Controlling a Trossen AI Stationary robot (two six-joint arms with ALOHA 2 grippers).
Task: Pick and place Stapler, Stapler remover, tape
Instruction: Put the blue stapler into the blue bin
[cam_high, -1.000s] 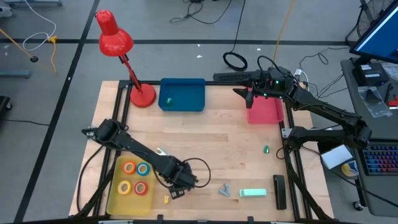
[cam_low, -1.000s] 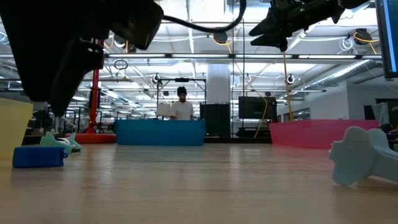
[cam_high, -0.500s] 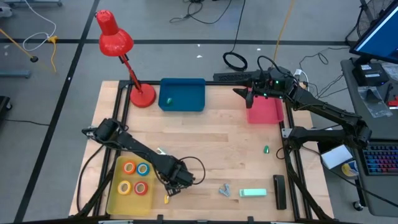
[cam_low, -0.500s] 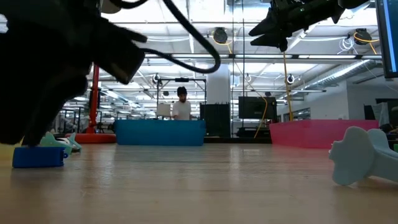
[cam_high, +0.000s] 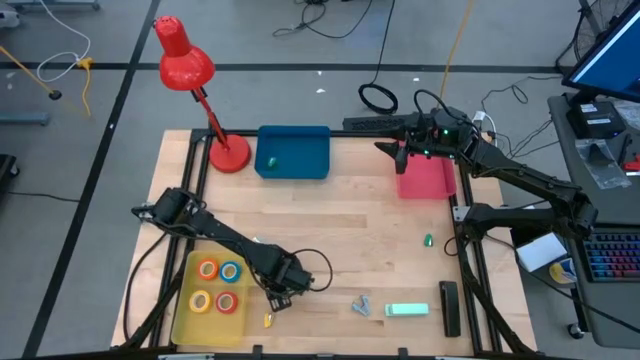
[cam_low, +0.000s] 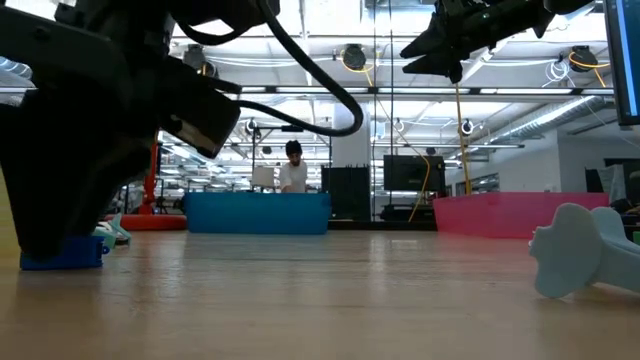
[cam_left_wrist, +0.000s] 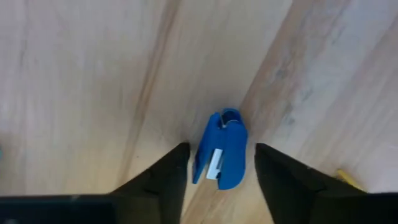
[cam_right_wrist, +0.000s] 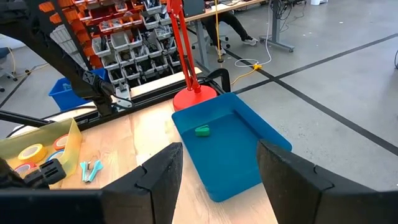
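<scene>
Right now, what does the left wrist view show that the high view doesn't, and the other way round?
Only the left wrist view: a small blue stapler lying on the wood between the left claw's open fingers. Only the high view: the yellow tray with four tape rolls, the blue bin, the pink bin, and the right claw above it. Both: the wooden table.

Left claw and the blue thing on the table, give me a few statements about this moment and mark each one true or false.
1. The left claw straddles a small blue stapler remover lying on the wood. True.
2. The four tape rolls sit in the pink bin. False: they sit in the yellow tray.
3. The right claw hangs near the pink bin. True.
4. The blue bin is empty. False: a small green item lies in it.
5. The red lamp stands beside the blue bin. True.
</scene>
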